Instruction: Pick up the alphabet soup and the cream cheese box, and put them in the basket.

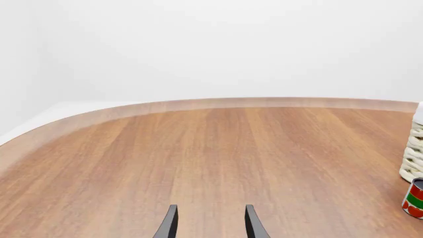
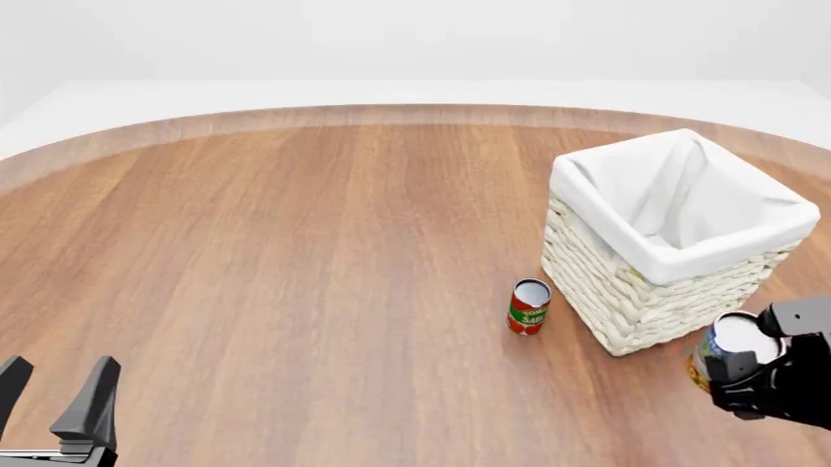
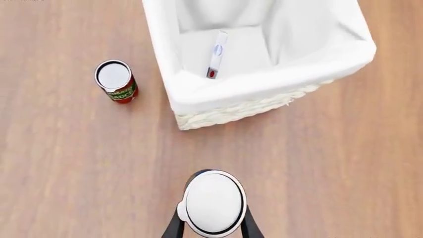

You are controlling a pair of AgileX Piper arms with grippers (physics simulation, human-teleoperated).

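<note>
My right gripper (image 2: pixel 742 368) is shut on the alphabet soup (image 2: pixel 727 348), a can with a white top and a yellow-orange side, held off the table just in front of the basket (image 2: pixel 675 261). In the right wrist view the can's white top (image 3: pixel 213 201) sits between my fingers (image 3: pixel 250 229), with the basket's rim (image 3: pixel 264 90) beyond it. The cream cheese box (image 3: pixel 217 53), white with blue print, stands on its edge inside the basket on the liner. My left gripper (image 2: pixel 58 401) is open and empty at the near left, also in the left wrist view (image 1: pixel 209 219).
A red-and-green can (image 2: pixel 527 306) stands upright on the table just left of the basket's near corner; it also shows in the right wrist view (image 3: pixel 116 82) and the left wrist view (image 1: pixel 415 198). The wooden table's curved far edge (image 2: pixel 389 115) runs across the back.
</note>
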